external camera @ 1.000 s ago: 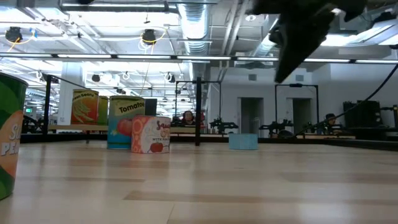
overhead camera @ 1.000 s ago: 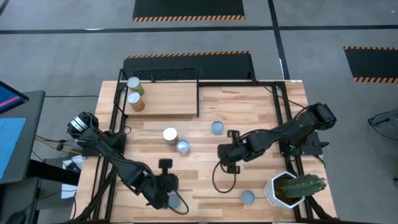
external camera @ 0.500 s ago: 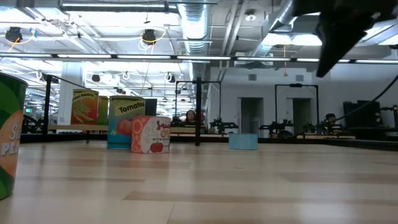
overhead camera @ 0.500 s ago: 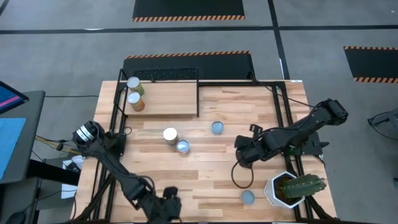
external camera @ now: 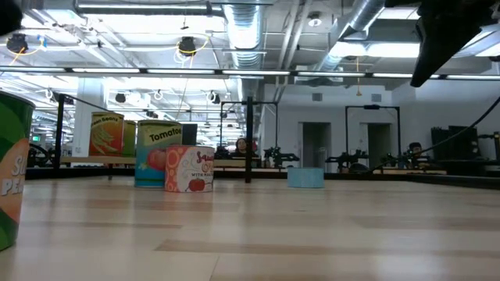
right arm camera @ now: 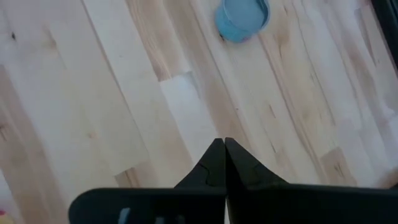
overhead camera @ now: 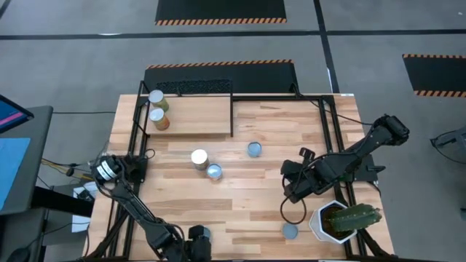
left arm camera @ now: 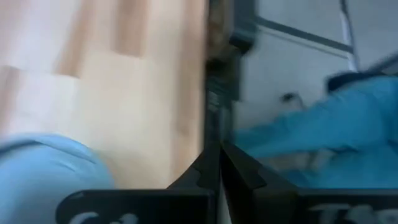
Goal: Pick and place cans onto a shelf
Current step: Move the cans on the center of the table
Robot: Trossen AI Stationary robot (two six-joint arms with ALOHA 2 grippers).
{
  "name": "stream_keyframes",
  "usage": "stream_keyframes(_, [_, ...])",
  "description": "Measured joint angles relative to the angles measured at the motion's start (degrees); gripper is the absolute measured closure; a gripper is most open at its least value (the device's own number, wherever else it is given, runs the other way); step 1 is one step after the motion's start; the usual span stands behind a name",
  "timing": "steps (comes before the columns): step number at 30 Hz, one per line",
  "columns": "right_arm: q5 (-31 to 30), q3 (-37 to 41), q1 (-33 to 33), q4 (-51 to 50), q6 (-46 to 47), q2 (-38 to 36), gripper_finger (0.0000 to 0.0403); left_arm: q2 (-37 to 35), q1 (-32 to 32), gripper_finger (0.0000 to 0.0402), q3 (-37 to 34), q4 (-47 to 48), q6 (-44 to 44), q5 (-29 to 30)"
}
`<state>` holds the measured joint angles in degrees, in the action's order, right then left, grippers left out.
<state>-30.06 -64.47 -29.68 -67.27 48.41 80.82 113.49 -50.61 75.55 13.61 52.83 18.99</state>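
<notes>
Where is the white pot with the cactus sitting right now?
In the high view, the white pot holding a green cactus sits at the table's near right corner, beside a small blue-topped can.

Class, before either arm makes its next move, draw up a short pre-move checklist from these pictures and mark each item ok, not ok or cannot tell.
1. Shelf has free room beside its two cans: ok.
2. Right gripper shut and empty: ok.
3. Blue-topped can in the right wrist view upright: ok.
4. Left gripper empty: ok, fingers shut together.
5. Cactus pot clear of the right arm: cannot tell.
6. All cans shelved: not ok.
</notes>
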Motion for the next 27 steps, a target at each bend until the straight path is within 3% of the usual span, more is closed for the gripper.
stream_keyframes(3, [-0.02,0.0,-0.34,-0.04,0.19,0.0,0.0395,0.55,0.19,0.0402,0.07,5.35,1.57,2.55])
stream_keyframes(6, [0.0,0.0,-0.34,0.0,0.21,0.0,0.0395,0.66,0.2,0.0401,0.07,16.92,6.98,5.86])
stream_keyframes(11, [-0.02,0.0,-0.33,-0.01,0.2,0.0,0.0395,0.62,-0.13,0.0401,2.6,33.36,13.96,17.26])
stream_keyframes(14, [-0.04,0.0,-0.31,-0.02,-0.25,0.0,0.0395,0.6,0.11,0.0401,5.24,36.86,12.18,16.95])
stream_keyframes(19, [-0.09,0.0,1.61,0.49,-4.48,0.02,0.0395,0.55,0.37,0.0402,8.38,36.01,4.78,14.56])
stream_keyframes(23, [-0.02,-0.02,4.5,0.7,-5.02,0.57,0.0395,0.53,2.08,0.0401,7.54,34.02,4.25,9.43])
stream_keyframes(27, [-0.02,-0.02,6.17,1.0,-5.41,0.59,0.0395,0.55,4.05,0.0402,5.41,29.99,2.79,12.34])
